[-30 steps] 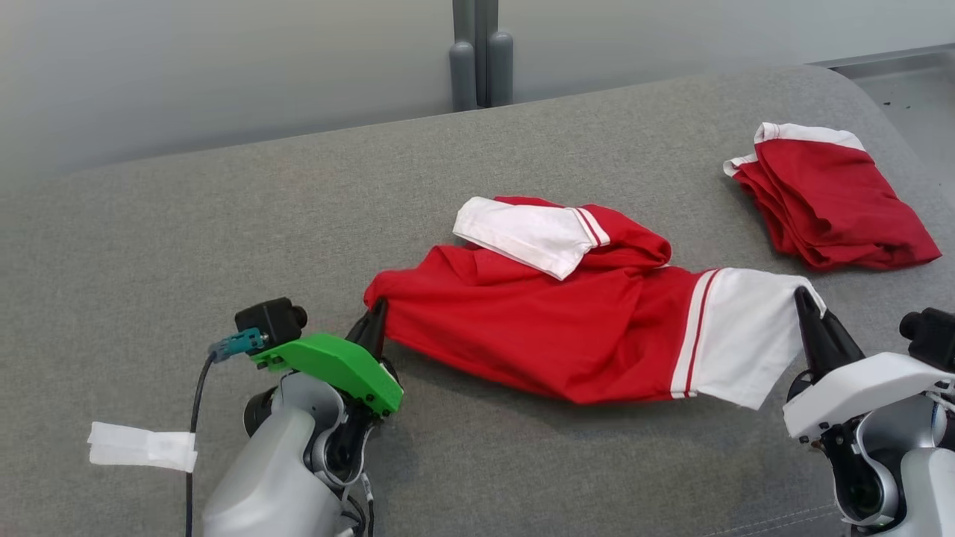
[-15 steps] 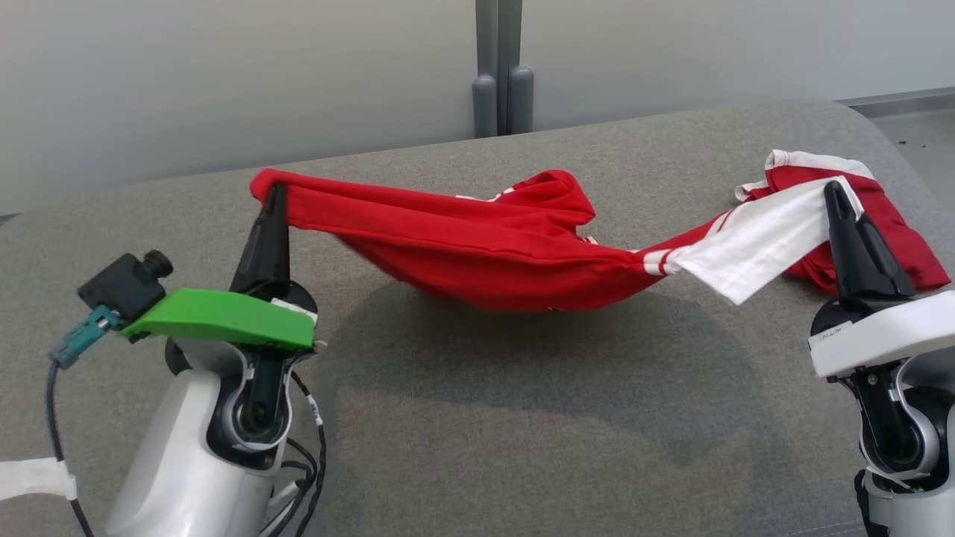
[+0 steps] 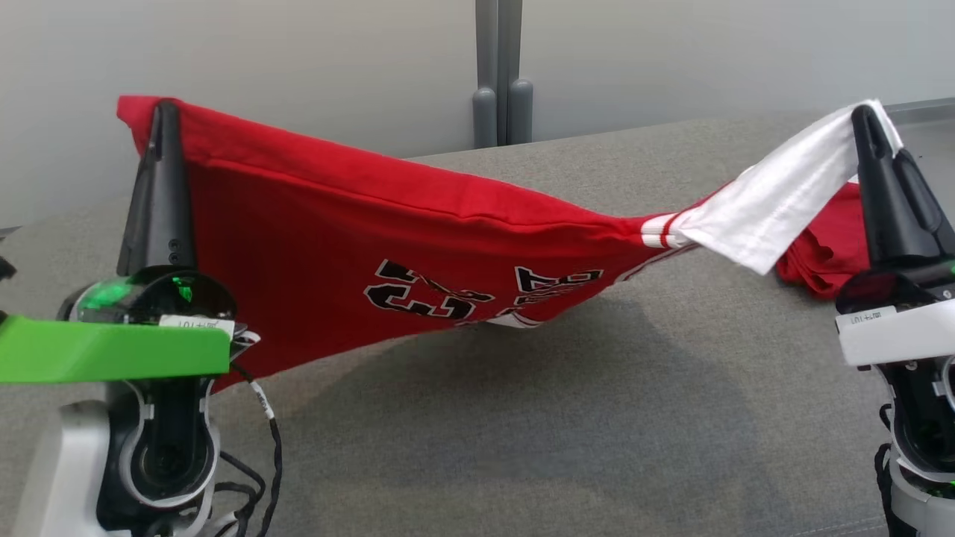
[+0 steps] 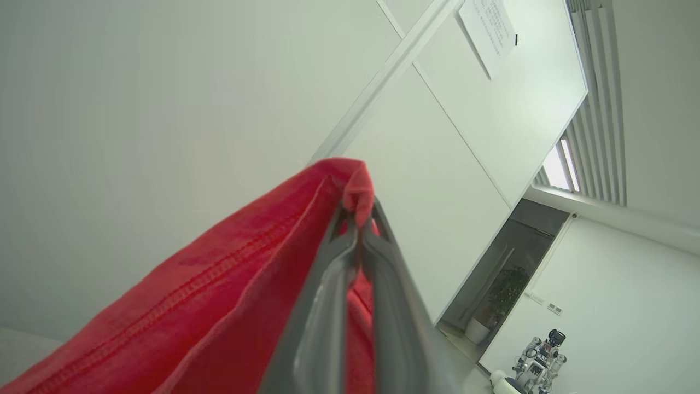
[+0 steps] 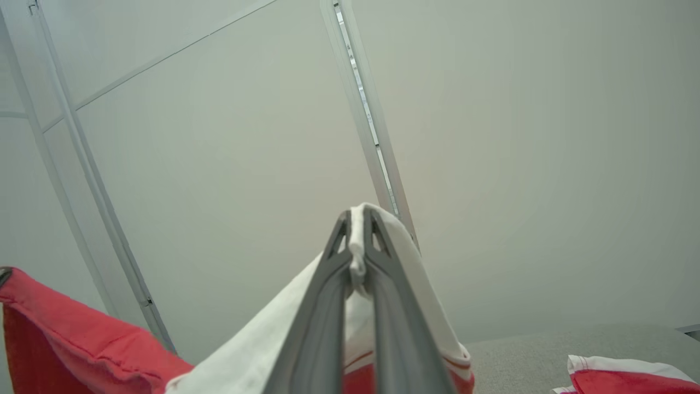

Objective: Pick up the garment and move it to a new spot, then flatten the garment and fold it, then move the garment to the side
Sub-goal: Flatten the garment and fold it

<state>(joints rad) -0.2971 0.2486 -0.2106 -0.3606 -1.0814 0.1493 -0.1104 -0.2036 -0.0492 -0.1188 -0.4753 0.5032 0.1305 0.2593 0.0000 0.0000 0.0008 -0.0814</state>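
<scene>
Lifted off the gray cushion (image 3: 522, 432) since 1 second ago, the red shirt (image 3: 358, 224) now hangs stretched between the 2 grippers, where before it lay bunched on the cushion. The left gripper (image 3: 164, 110) points up, its 2 dark fingers pressed together on a red corner with a stitched edge. In the left wrist view the cloth bulges out just above the fingertips and falls away to their left. The right gripper (image 3: 865, 112) is clamped just as tight on the edge of the white sleeve (image 3: 768, 201), which drapes down and to the left from its fingertips.

Between the 2 pairs of fingers the shirt sags. Its lowest part, under the black lettering (image 3: 477, 287), is touching the cushion or just above it; I cannot tell which.

A 2nd red and white shirt (image 3: 817, 257), folded, lies on the cushion just left of the right fingers, partly hidden by the sleeve and the gripper. A gray post (image 3: 498, 74) stands beyond the cushion's far edge, behind the hanging shirt and between the 2 pairs of fingers. Below the left fingers a green plate (image 3: 112, 358) sits on the wrist, with a black cable (image 3: 268, 432) looping down beside it. Far past the left fingers, the left wrist view shows another robot (image 4: 538, 358) and a potted plant (image 4: 506, 290).
</scene>
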